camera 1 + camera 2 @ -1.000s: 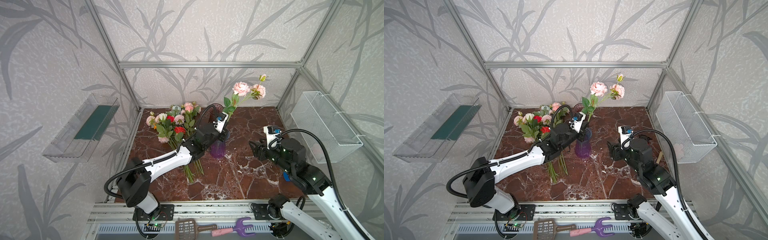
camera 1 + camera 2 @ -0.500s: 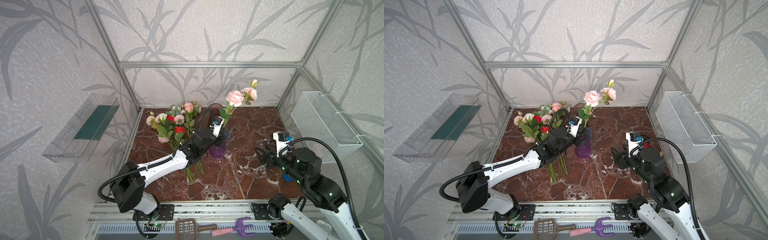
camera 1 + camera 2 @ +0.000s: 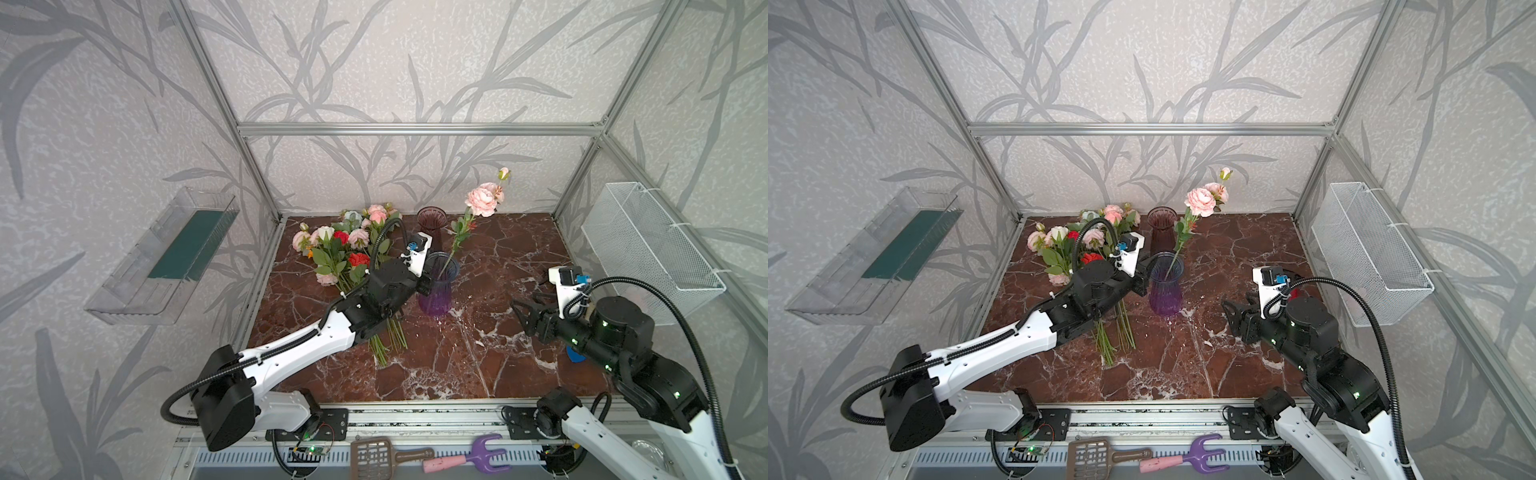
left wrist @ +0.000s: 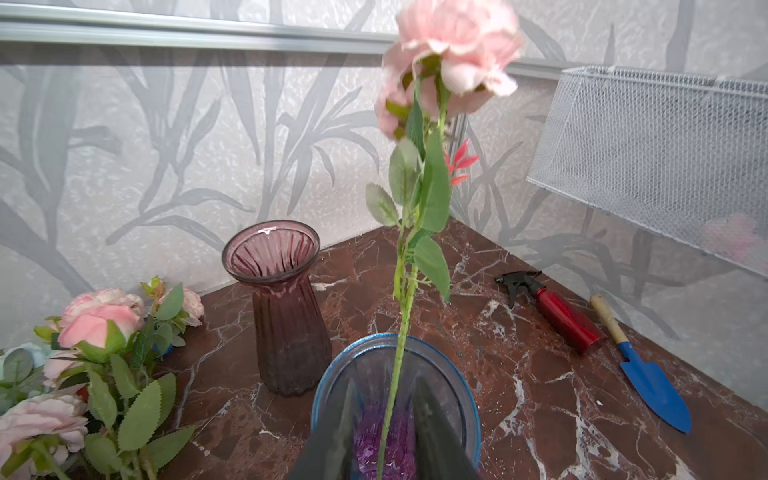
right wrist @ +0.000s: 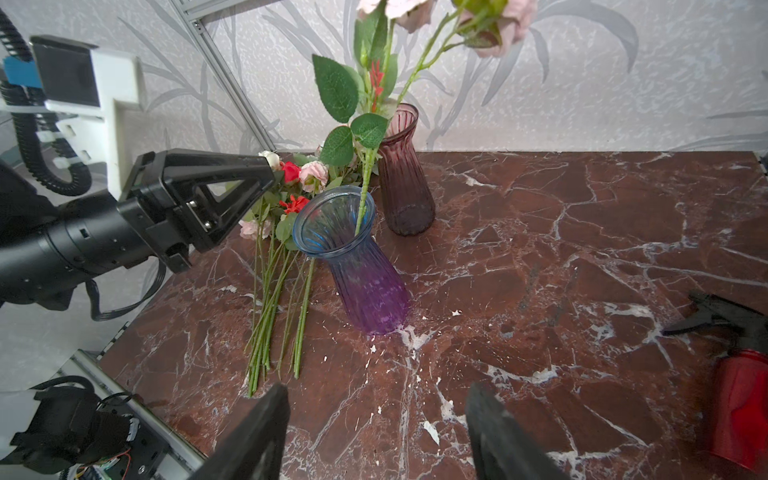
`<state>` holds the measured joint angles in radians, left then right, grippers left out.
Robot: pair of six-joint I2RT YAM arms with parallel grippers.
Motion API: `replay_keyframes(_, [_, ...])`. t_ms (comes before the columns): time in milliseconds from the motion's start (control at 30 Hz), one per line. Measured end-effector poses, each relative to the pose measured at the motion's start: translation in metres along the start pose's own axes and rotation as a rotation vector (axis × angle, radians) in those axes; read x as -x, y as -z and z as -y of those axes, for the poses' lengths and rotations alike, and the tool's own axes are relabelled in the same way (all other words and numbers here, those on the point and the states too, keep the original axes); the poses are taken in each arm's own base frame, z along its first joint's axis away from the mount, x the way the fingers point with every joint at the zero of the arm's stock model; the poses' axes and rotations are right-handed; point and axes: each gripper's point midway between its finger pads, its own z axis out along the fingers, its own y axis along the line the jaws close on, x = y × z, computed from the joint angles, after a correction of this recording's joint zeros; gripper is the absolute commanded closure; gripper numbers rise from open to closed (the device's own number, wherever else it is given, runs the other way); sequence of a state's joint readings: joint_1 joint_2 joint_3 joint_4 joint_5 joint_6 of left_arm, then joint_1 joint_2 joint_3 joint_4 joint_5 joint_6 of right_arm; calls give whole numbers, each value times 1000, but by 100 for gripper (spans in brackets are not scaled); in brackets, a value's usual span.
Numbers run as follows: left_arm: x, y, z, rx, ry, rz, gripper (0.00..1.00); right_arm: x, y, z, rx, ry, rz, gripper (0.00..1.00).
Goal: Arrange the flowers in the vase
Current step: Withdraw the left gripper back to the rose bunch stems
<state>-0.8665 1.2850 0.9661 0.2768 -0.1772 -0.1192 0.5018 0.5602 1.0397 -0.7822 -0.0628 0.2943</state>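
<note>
Since a second ago the long-stemmed pink peony [image 3: 481, 201] has sunk into the blue-rimmed purple ribbed glass vase [image 3: 434, 297] and the left gripper [image 4: 384, 386] has let go: its black fingers [image 4: 436, 432] stand parted just short of the rim, clear of the stem. The right gripper [image 5: 376, 390] has drawn back, fingers [image 5: 257, 436] spread on nothing, the vase well ahead of them. The loose bunch of flowers [image 3: 332, 259] lies to the left of the left fingers. In both top views the left fingertips are hard to make out; the wrist views blur or crop the bloom.
</note>
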Motion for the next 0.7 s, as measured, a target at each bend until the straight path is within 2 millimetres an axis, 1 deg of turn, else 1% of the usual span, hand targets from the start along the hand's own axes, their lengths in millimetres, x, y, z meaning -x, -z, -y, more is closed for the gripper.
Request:
replay_keyframes(33, [6,6,-2,8,10,13,63,1,1,-2,9,0,-1,32])
replay_keyframes(100, [17,19,-9,33,32,43,52,1,1,-5,25,0,-3,31])
replay_keyframes(133, [21,28,-14,51,51,60,45,0,1,-6,30,0,-8,28])
replay_keyframes(167, [24,37,-20,71,68,77,41,-1,1,-6,34,0,-11,17])
replay_keyframes(200, [25,46,-27,93,84,92,38,-2,0,-7,41,0,-16,4])
replay_keyframes(233, [23,56,-33,117,100,103,36,-4,-1,-9,52,-1,-22,1])
replay_keyframes(300, [16,73,-47,164,137,118,33,-9,-3,-9,61,-8,-26,1])
replay_keyframes(367, [1,88,-61,218,180,117,27,-16,-4,-2,41,-49,-4,0])
replay_keyframes(433, [-14,101,-74,267,222,111,21,-27,-6,6,23,-76,18,15])
replay_keyframes(467, [-23,109,-81,294,250,107,19,-34,-7,9,15,-90,20,24])
replay_keyframes(500, [-31,115,-87,315,268,104,18,-38,-9,12,6,-101,11,30])
replay_keyframes(533, [-38,122,-92,334,292,103,17,-41,-12,15,-9,-115,-4,37])
replay_keyframes(567, [-47,130,-99,359,323,102,17,-42,-18,16,-21,-125,-27,42])
replay_keyframes(600, [-54,138,-106,390,352,104,18,-45,-26,18,-35,-138,-61,49])
replay_keyframes(633, [-61,145,-113,422,380,102,19,-48,-34,19,-50,-145,-95,52])
replay_keyframes(700, [-75,158,-127,494,429,84,21,-59,-52,25,-87,-164,-174,56])
